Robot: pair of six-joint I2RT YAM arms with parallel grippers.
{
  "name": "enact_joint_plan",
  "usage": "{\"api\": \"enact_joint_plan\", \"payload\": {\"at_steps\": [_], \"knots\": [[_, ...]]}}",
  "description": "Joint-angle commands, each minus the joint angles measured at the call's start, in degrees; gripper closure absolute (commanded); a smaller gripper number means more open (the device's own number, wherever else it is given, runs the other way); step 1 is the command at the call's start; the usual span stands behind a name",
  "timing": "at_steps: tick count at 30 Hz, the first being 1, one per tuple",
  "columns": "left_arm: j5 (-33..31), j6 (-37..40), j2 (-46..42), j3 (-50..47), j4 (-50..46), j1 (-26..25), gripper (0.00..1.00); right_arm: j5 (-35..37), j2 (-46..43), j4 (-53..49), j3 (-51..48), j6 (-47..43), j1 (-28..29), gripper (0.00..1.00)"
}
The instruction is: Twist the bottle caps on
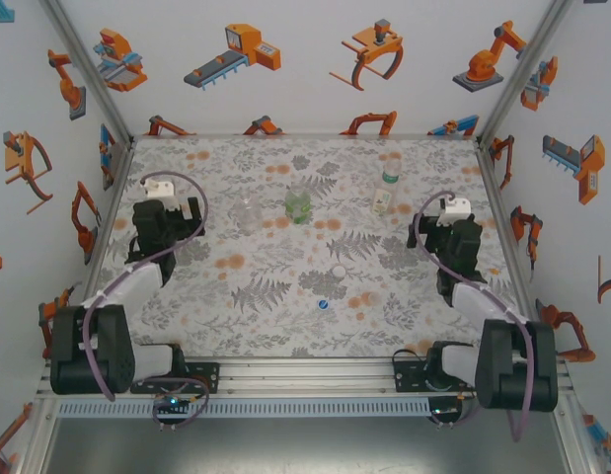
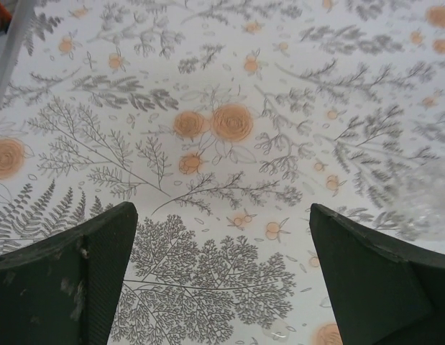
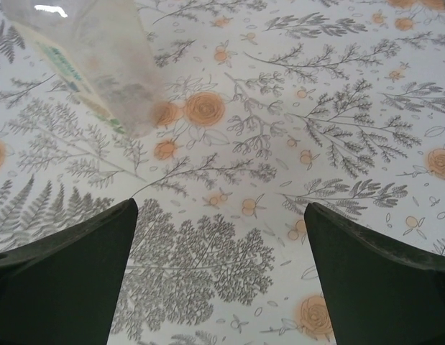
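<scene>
Upright on the flowered desk (image 1: 236, 321), in its far half: the green-tinted bottle (image 1: 299, 205), taken here as the marker. Just left of it, upright too, the short clear bottle (image 1: 248, 215). Right of it and a little farther back, well apart, the taller bottle (image 1: 385, 190) with the green label band.

Nearer the arm bases than the marker and slightly to its right, the white cap (image 1: 338, 271), lying loose on the desk. Nearer the bases again, almost straight below the marker in the top view, the blue cap (image 1: 324, 304), also loose, touching no bottle.

Far left of the marker, beyond the short clear bottle: the left pincer (image 1: 167, 225). Seen from its own wrist (image 2: 222, 212), released, jaws spread wide over bare desk, nothing between them; at the right edge a blurred transparent shape (image 2: 432, 198), too soft to name.

Far right of the marker, past the taller bottle and a touch nearer the bases: the right pincer (image 1: 445, 237). From its wrist (image 3: 218, 208), likewise released, jaws apart and gripping nothing, with the taller bottle (image 3: 93, 65) rising ahead and to the left, clear of both fingers.
</scene>
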Motion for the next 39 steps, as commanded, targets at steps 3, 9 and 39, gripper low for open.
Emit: {"api": "enact_joint_plan", "payload": {"at_steps": [3, 9, 39], "knots": [[-4.45, -3.60, -7.07, 4.60, -16.71, -2.91, 0.03, -4.27, -6.19, -12.74, 2.27, 2.28, -0.40, 0.17], [-5.03, -7.84, -9.53, 13.71, -36.37, -4.68, 0.03, -9.28, -11.34, -16.36, 3.54, 3.24, 0.12, 0.18], [5.15, -17.10, -11.94, 21.07, -48.93, -5.46, 0.03, 35.02, 29.34, 15.38, 23.48, 13.90, 22.19, 0.01]]}}
